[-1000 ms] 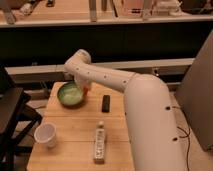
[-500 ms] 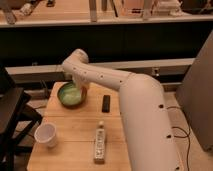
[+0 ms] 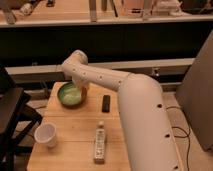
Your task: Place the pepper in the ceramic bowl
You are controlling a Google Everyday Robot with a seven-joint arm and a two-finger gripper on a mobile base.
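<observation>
Apparently the task is at its closing step: the white robot arm reaches from the lower right across the pale wooden table (image 3: 75, 125), bends and drops its gripper (image 3: 79, 89) straight over the round, glossy green ceramic bowl (image 3: 69, 105), at the bowl's right side. A small orange-red patch at the gripper's lower end, just by the bowl's right rim, looks like the small tapered orange-red pepper (image 3: 84, 88). Whether it hangs in the grip or already lies inside the bowl cannot be told, and whether the gripper is apart or together cannot be told either, since the wrist hides it. By my judgement the carry is done; what is left is the release, or confirming it, and then lifting the arm clear.

Against the frame half a second ago, the arm's bend sits in about the same place. The bowl, the black rectangular remote (image 3: 105, 103), the white paper cup (image 3: 45, 135) and the long white remote-like object (image 3: 100, 145) have not moved
</observation>
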